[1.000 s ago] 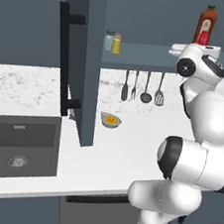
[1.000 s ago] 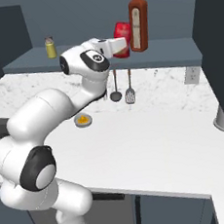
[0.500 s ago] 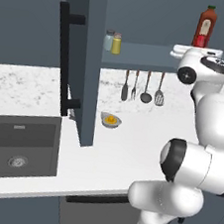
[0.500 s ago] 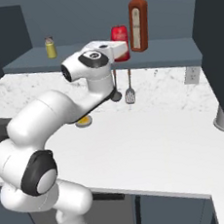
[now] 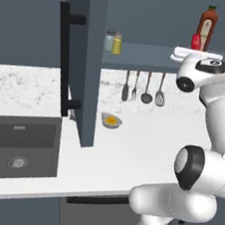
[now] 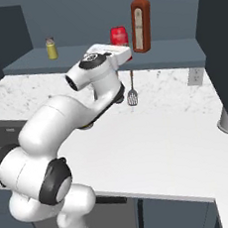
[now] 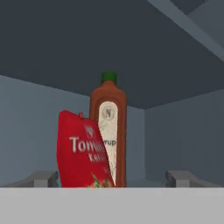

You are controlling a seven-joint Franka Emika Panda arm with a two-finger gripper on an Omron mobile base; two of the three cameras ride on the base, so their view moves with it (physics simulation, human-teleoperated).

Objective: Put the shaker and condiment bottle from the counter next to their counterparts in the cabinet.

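The cabinet (image 5: 87, 56) stands open above the table (image 5: 129, 152), its door swung out with the long black handle facing you, and its single shelf carries everything that matters here. Your arm reaches up to that shelf, the hand level with its front edge.

On the shelf's right part the tall labelled bottle (image 6: 140, 22) stands upright with its green cap on top. The condiment bottle (image 6: 119, 35) sits just beside it, in front of it in the hand view and leaning a little. The jaws (image 7: 113, 181) appear spread, their tips well apart to either side of the red bottle; whether they touch it you cannot tell.

Further left on the shelf, the shaker (image 5: 116, 44) already stands just beside the pale shaker (image 5: 109, 40).

Risk: the red bottle looks tilted, so a withdrawal that drags a fingertip along it could tip it against the tall bottle or off the shelf edge. Back out straight.
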